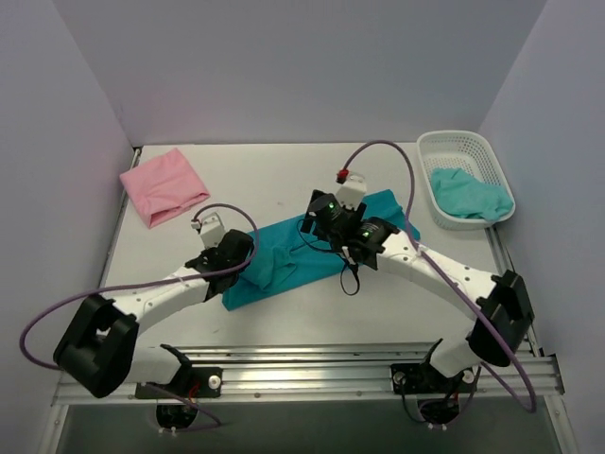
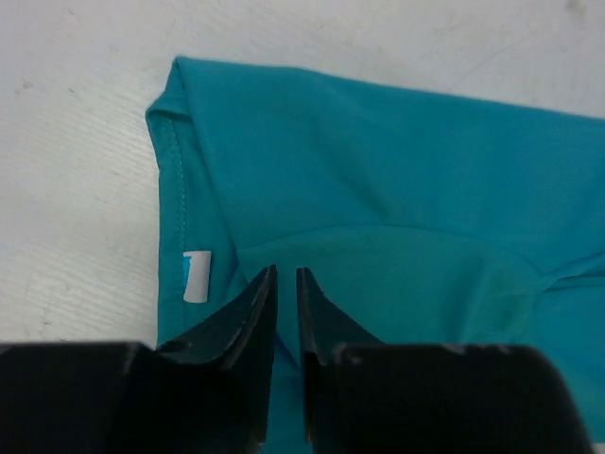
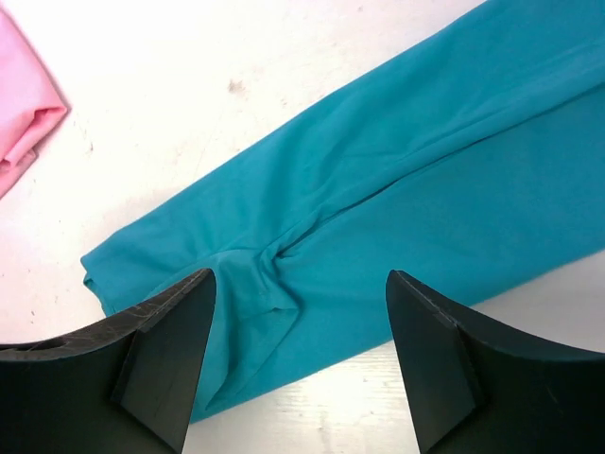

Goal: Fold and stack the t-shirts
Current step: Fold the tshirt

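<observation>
A teal t-shirt (image 1: 293, 253) lies partly folded as a long band across the middle of the table. My left gripper (image 1: 236, 257) is low on its left end, and in the left wrist view (image 2: 285, 274) the jaws stand almost closed with a thin fold of the teal shirt (image 2: 378, 161) between them, near a white label (image 2: 196, 276). My right gripper (image 1: 321, 225) is open above the shirt's middle. In the right wrist view (image 3: 302, 284) it is empty over a wrinkled part of the shirt (image 3: 406, 161). A folded pink t-shirt (image 1: 163, 184) lies at the back left.
A white basket (image 1: 458, 141) at the back right holds a crumpled green-teal garment (image 1: 470, 194). The pink shirt's corner shows in the right wrist view (image 3: 24, 113). Purple walls close the table on three sides. Cables loop from both arms.
</observation>
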